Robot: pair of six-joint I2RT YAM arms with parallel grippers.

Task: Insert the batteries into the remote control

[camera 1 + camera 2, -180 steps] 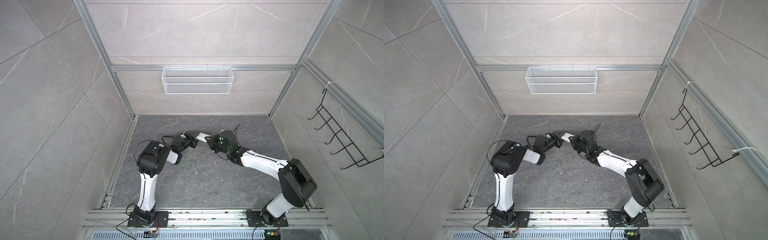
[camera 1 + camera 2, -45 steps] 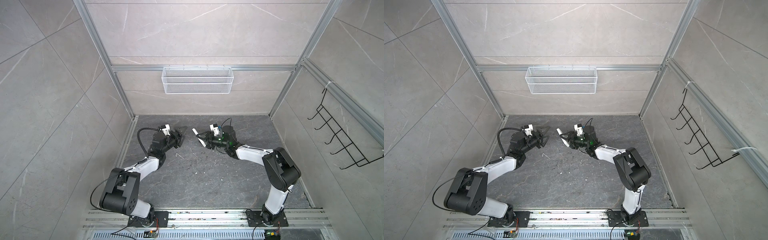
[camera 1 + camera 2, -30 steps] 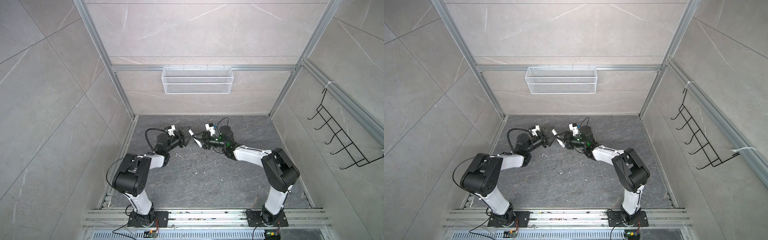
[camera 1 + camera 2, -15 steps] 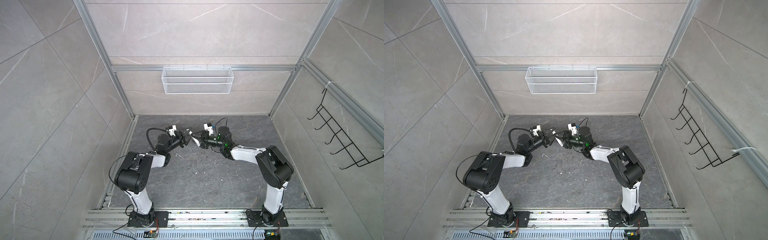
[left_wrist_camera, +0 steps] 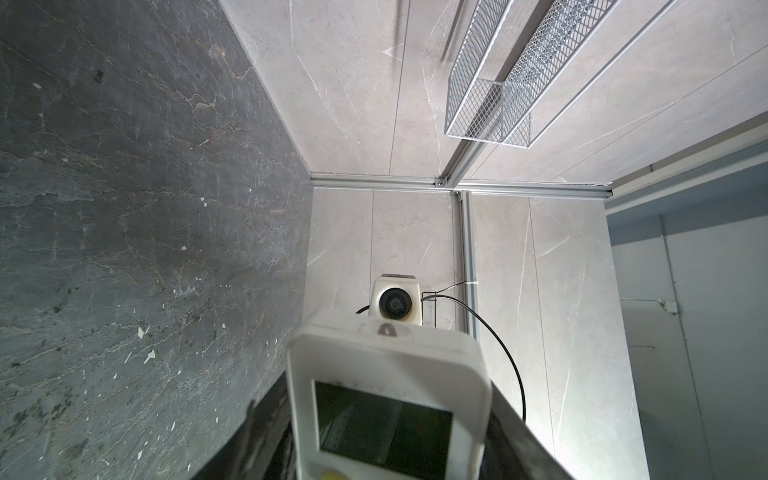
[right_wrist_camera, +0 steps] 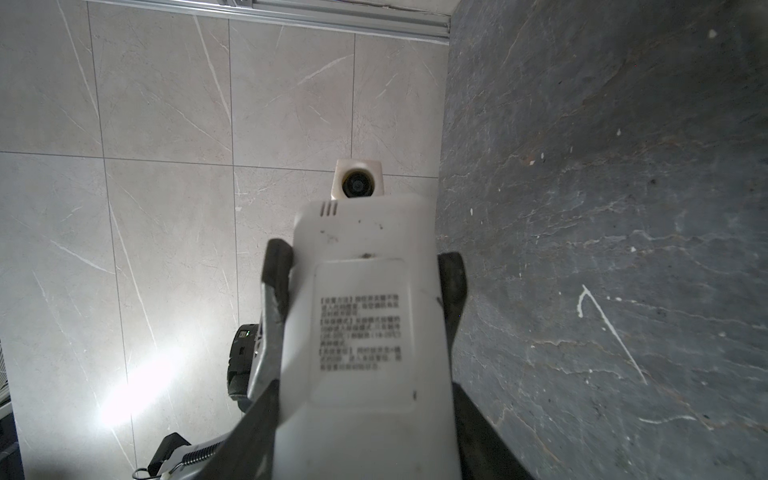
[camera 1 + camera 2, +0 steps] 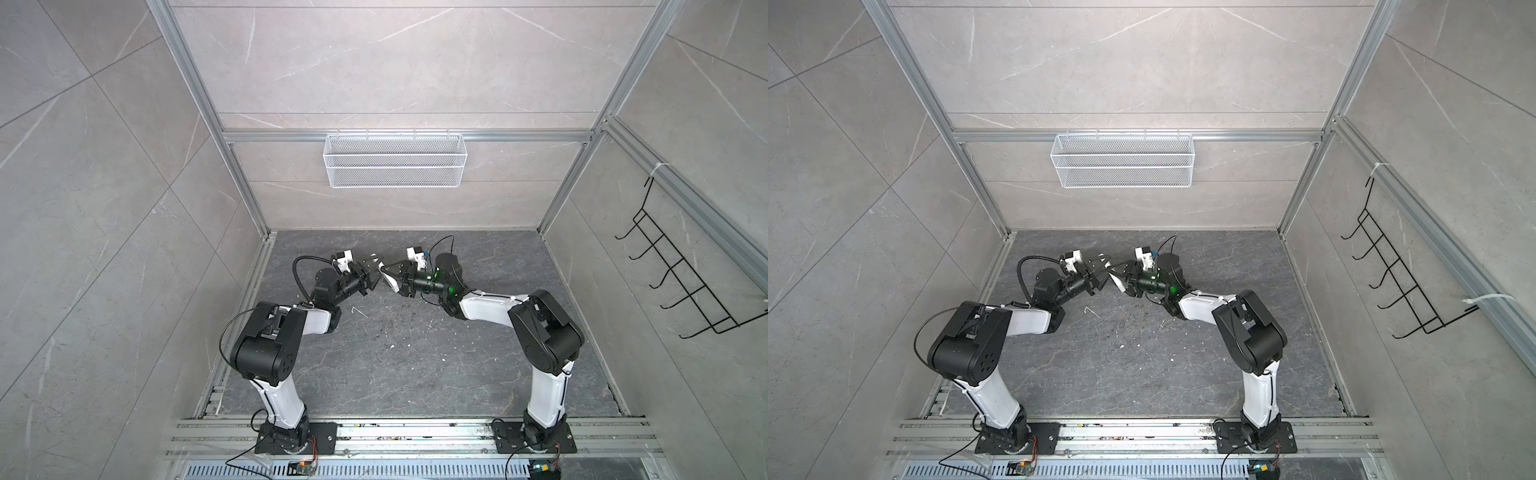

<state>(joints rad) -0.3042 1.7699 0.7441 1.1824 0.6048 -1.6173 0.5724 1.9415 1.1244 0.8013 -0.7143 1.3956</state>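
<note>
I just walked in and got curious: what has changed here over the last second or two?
The left gripper swung in toward the middle, jaws narrowing. Its fingers now flank the screen end of the remote control, though a firm clamp cannot be confirmed. The right gripper edged toward it. Unchanged: its grip on the remote, raised off the floor.

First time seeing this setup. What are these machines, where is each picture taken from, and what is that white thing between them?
Two robot arms stand in a tiled booth. Both top views look down from overhead; each wrist view is shot from an arm's own wrist. The right gripper has its fingers clamped on the white remote control, label side showing. The left gripper flanks the end with its screen; whether it grips is unclear. The dark floor shows only pale scuffs; no batteries are visible.
</note>
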